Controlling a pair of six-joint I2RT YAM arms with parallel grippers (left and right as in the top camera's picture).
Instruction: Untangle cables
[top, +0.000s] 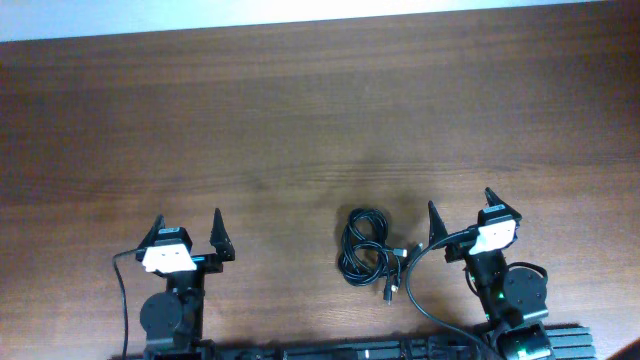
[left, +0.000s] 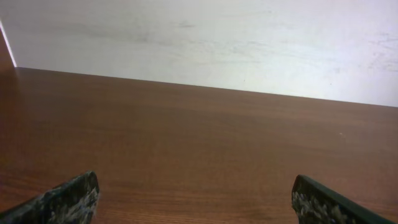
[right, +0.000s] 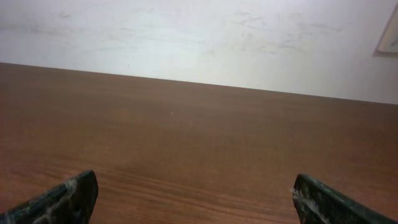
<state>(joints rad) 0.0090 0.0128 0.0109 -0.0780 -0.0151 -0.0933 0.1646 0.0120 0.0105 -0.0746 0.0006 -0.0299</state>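
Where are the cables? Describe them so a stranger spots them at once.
On the brown wooden table, look along the near edge, right of centre. Beside the right tool lie the cables: a small black coil, the only loose thing.

1. This is probably a robotics lab or test room; the views take in little beyond one table, so the rest of the room is not shown.
2. 2 small robot arms, the left arm (top: 172, 300) and the right arm (top: 500, 285), stand at the near edge of the table (top: 300, 110), each with a thick black wire running from it.
3. A black ribbed strip (top: 450, 350) runs along that edge by the arms' bases.
4. The tabletop is brown wood grain, with a small tangle of black cables (top: 368, 255) near the right arm.
5. Behind the table stands a plain white wall (left: 217, 37), scuffed with grey marks.
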